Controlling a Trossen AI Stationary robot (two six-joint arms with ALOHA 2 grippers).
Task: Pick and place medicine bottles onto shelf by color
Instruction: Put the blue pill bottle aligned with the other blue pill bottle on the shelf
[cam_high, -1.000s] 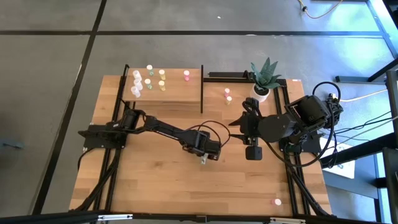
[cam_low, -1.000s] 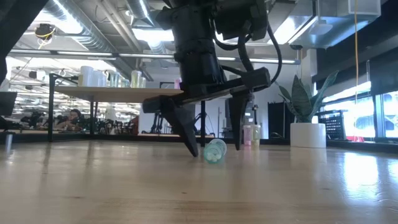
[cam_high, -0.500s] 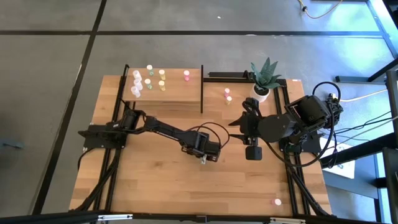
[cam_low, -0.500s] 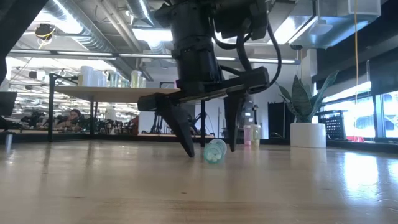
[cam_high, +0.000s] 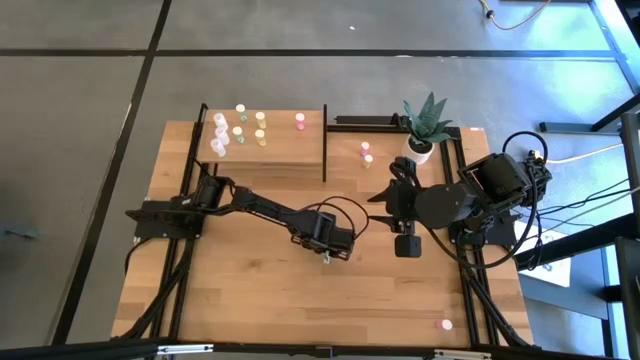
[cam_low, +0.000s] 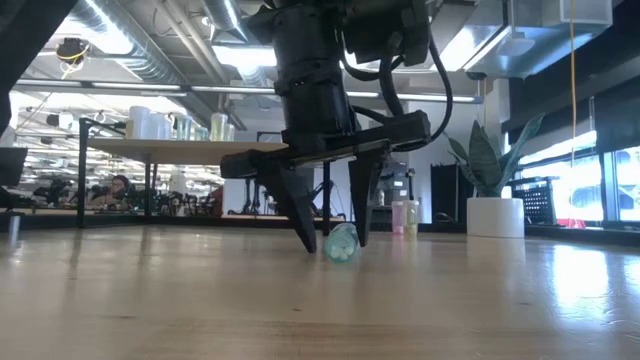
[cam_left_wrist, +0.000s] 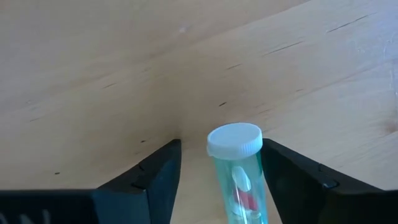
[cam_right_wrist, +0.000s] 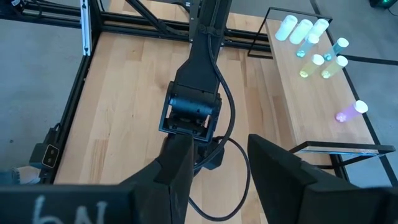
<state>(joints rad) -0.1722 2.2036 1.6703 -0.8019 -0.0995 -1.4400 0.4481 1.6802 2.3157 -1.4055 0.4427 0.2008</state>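
Note:
A small clear teal medicine bottle (cam_left_wrist: 236, 174) with a white cap (cam_left_wrist: 234, 139) lies on its side on the tabletop, near the table's middle (cam_low: 342, 244). My left gripper (cam_low: 333, 240) points down over it, open, with one finger on each side of the bottle. My right gripper (cam_right_wrist: 230, 168) hangs open and holds nothing, raised above the table's right part (cam_high: 405, 245). The shelf (cam_high: 290, 152) at the far left carries several bottles (cam_high: 240, 128) standing upright, grouped as white, green, yellow and pink. My left gripper comes at the lying bottle from above, its fingers across the bottle's cap end. One finger (cam_left_wrist: 280, 171) stands right beside the cap's rim (cam_left_wrist: 259, 144); I cannot tell whether it touches. The other finger (cam_left_wrist: 165, 171) stands apart from the bottle, which rests on the table.
A pink and a yellow bottle (cam_high: 366, 153) stand on the table right of the shelf, near a potted plant (cam_high: 424, 130). Another pink bottle (cam_high: 446, 324) stands near the front right corner. Black posts (cam_high: 324, 140) frame the shelf.
My left gripper's fingers have drawn closer together around the lying bottle, one finger moving in toward the cap while the other stayed put. The bottle has shifted slightly.

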